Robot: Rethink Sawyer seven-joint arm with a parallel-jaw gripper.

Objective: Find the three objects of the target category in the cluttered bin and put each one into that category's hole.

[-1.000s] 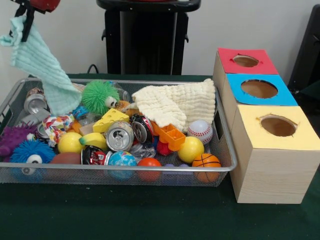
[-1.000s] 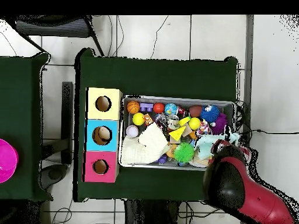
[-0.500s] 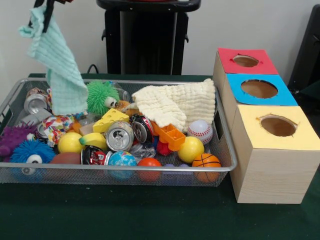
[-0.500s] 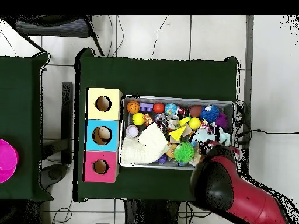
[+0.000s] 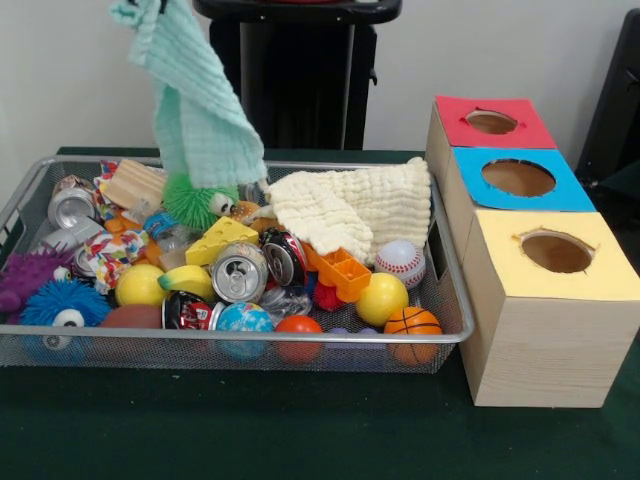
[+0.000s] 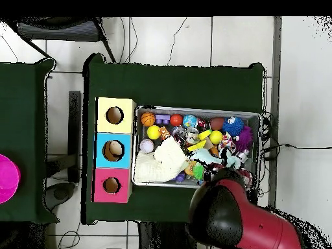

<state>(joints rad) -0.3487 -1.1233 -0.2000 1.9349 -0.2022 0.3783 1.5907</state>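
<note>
Red arm point(image 6: 243, 220) overhangs the bin point(image 6: 198, 110), dangling a mint cloth point(image 5: 195, 100).

Silver wire-mesh bin point(image 5: 445, 300); waffle-textured mint cloth point(image 5: 195, 105); pale wooden box point(image 5: 545, 345); shiny metal can point(image 5: 238, 272)

Mint-green cloth point(image 5: 195, 95), silver bin point(image 5: 230, 345), red-topped box point(image 5: 490, 122).

The mint cloth point(image 5: 195, 100) runs off the front view's top edge at eleven o'clock, so you cannot see what grips it. Overhead, the red arm point(image 6: 237, 220) covers the bin point(image 6: 194, 109) at its six o'clock rim, hiding the gripper.
</note>
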